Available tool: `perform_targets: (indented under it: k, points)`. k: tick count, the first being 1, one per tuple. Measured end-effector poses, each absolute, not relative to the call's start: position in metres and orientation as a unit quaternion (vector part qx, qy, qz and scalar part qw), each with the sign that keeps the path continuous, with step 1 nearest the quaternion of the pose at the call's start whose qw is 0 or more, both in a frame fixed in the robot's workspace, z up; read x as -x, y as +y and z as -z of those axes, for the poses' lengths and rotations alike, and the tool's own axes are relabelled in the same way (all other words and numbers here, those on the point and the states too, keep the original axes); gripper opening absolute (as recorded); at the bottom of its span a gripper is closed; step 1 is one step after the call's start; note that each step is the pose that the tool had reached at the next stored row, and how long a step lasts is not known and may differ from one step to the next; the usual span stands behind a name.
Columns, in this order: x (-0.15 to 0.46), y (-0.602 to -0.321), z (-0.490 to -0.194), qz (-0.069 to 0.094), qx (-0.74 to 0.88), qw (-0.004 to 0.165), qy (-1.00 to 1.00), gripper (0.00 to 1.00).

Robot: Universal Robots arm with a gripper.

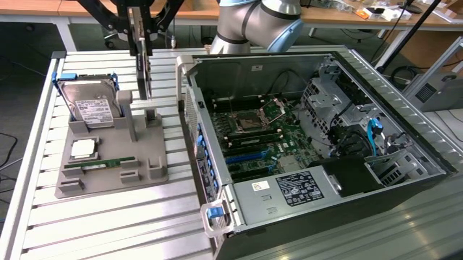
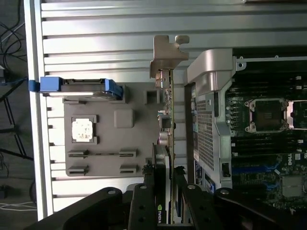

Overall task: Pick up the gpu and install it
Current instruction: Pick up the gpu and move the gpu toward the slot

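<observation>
My pincer [image 1: 141, 19] was clamped on the graphics card [image 1: 143, 62], which hung on edge above the grey rack [image 1: 108, 179]. I judged that so narrow a grip could let it swing or slip, and that its metal bracket [image 2: 169, 50] could catch the wall of the open computer case [image 1: 190, 86] just beside it. The hard drive [image 1: 90, 105] and memory stick [image 1: 101, 162] sat in the rack, out of the way.

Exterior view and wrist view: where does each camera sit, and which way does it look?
Exterior view: off the arm, high up, looking down at the gray tray and open computer case; the arm and the pincer gripping the gpu show.
Wrist view: on the wrist, looking down past the pincer along the gpu's edge.
Both show gpu, pincer, tray, case and hard drive.
</observation>
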State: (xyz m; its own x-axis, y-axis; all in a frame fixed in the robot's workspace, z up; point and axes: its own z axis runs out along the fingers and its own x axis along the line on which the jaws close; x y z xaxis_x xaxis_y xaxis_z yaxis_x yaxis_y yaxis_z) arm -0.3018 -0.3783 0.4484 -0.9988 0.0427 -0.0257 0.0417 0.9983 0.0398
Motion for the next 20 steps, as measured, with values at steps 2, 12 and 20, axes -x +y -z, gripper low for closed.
perform_targets:
  k: [2,12,20]
  points:
    - [0.302,-0.378,-0.45,-0.02,-0.021,0.013,0.999,0.27]
    - [0.302,-0.378,-0.459,-0.025,-0.021,0.013,0.999,0.27]
    - [0.302,-0.378,-0.463,-0.028,-0.021,0.013,0.999,0.27]
